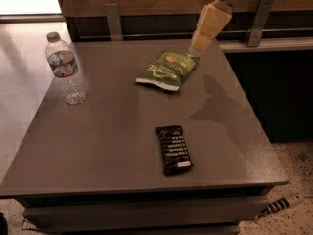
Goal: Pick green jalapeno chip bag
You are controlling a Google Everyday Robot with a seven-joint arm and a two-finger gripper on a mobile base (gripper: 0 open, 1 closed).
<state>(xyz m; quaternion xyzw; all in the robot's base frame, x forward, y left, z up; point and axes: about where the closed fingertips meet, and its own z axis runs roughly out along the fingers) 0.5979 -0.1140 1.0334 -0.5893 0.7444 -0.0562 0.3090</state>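
At the upper left of the frame a clear plastic water bottle [65, 70] with a white cap and a red-and-blue label stands upright near the left edge of a grey table [98, 146]. Toward the upper middle, the green jalapeno chip bag [167, 70] lies flat on the tabletop, tilted so that its pale sealed lower edge points to the lower left and its upper end, with the small red logo, points to the upper right. Below it, in the lower middle and well apart from the bag, a black bar wrapper [174, 150] lies flat with its white lettering up. At the upper right, the tan gripper [201, 44] reaches down from the top edge, its tip just beside the bag's upper right corner; it is fully open, and it appears to carry nothing. Its dark shadow [217, 104] falls on the table right of the bag. At the lower right a striped cable [281, 205] lies on the speckled floor.
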